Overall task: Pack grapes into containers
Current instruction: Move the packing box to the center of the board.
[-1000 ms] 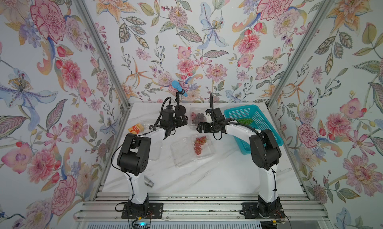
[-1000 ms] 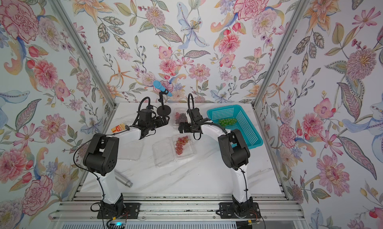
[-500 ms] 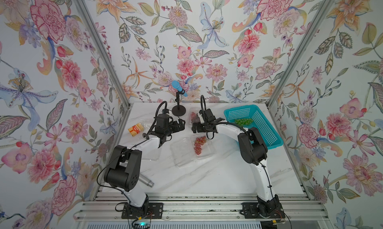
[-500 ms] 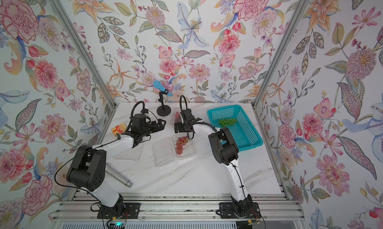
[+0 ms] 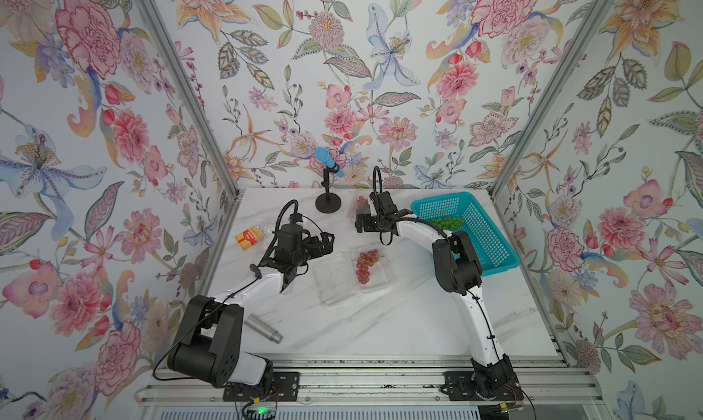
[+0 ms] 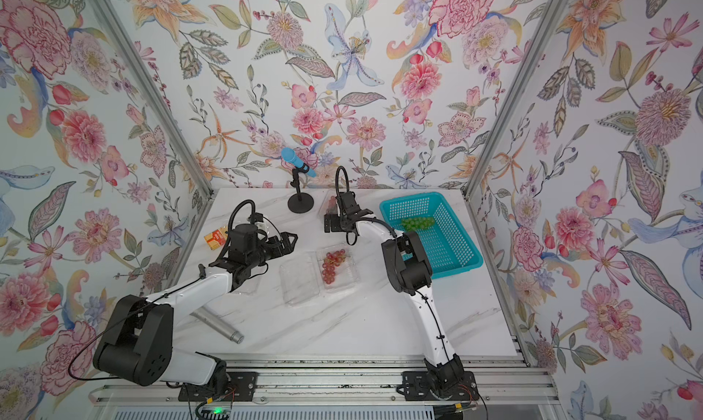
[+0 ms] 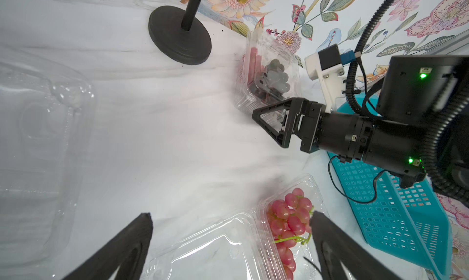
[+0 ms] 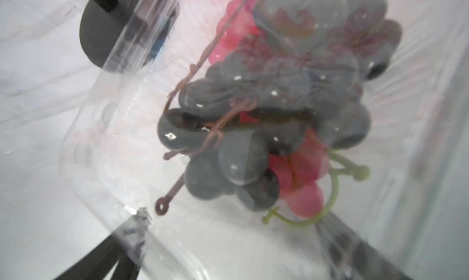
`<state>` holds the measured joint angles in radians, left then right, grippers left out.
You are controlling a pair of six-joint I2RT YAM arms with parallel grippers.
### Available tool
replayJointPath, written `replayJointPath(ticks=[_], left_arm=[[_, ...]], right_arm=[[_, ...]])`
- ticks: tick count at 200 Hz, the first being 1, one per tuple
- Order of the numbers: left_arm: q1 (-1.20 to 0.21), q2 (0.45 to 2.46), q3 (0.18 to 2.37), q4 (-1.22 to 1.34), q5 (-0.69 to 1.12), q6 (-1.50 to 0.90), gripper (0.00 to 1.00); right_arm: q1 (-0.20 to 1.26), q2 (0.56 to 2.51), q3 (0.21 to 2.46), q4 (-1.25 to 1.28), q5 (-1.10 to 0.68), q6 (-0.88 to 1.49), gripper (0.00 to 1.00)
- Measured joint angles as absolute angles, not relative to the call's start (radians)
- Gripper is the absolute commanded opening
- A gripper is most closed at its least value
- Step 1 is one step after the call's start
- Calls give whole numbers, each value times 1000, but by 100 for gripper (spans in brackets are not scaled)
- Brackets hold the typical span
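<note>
Three clamshells are out, two of them loaded. Nearest us is the open clamshell, lid laid flat toward the left arm. The red bunch lies in its tray, long axis running near-to-far. The left gripper hovers about the lid's far edge, jaws spread wide with nothing between them. The empty clamshell sits beside that arm, partly under it.

Further back, the right gripper is at the near end of the far clamshell, also spread wide. Its fingers show through the plastic, and we cannot tell whether the pads touch it. The dark bunch is inside (a few pink berries in there too).

What matters is the green bunch, unpacked in the teal basket. It lies to the right gripper's right, behind its fingertips, with its long axis across the basket. The right arm is clearly nearer. The left is well apart from it, with the red tray between.

We judge the right arm must back off and swing to the basket. The only empty box is on the left side, so the carry crosses the table.
</note>
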<state>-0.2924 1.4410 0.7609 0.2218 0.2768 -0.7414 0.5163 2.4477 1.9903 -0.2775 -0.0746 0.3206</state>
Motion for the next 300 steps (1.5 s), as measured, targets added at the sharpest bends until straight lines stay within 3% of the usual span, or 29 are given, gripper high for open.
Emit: replayJointPath(ticks=[77, 186, 300], left_arm=[[-293, 1392, 741, 194, 273, -748, 100], [-292, 1375, 739, 158, 273, -748, 100], [-292, 1312, 685, 125, 252, -748, 100]], right_arm=[[471, 2509, 2107, -343, -187, 137, 100], [342, 2469, 2036, -363, -120, 136, 100], [453, 2301, 1877, -371, -182, 112, 100]])
